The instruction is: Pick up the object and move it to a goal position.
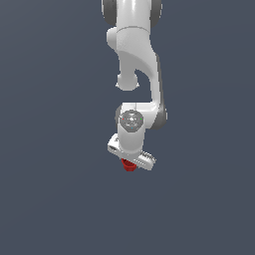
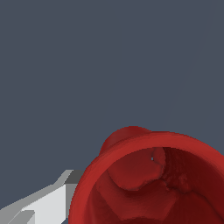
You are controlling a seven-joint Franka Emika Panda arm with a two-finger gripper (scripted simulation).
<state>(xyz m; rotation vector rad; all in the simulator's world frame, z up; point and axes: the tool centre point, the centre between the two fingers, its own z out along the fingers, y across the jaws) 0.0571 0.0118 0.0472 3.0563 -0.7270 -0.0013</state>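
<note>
Exterior view: the red cup (image 1: 129, 166) hangs under the white arm's (image 1: 141, 60) fingers (image 1: 130, 158), at six o'clock below the wrist; whether the fingers clamp it cannot be told. The wrist view looks into the cup's open mouth, one finger beside its rim.

Bkgd (image 1: 45, 149) is one flat slate blue-grey field, edge to edge in the exterior view, no texture. Can't tell floor from wall. The wrist view gives the same plain grey-blue surface (image 2: 87, 57), w/ one faint straight line running diagonally across it. Light is even and soft, w/ only slight shading variation.
</note>
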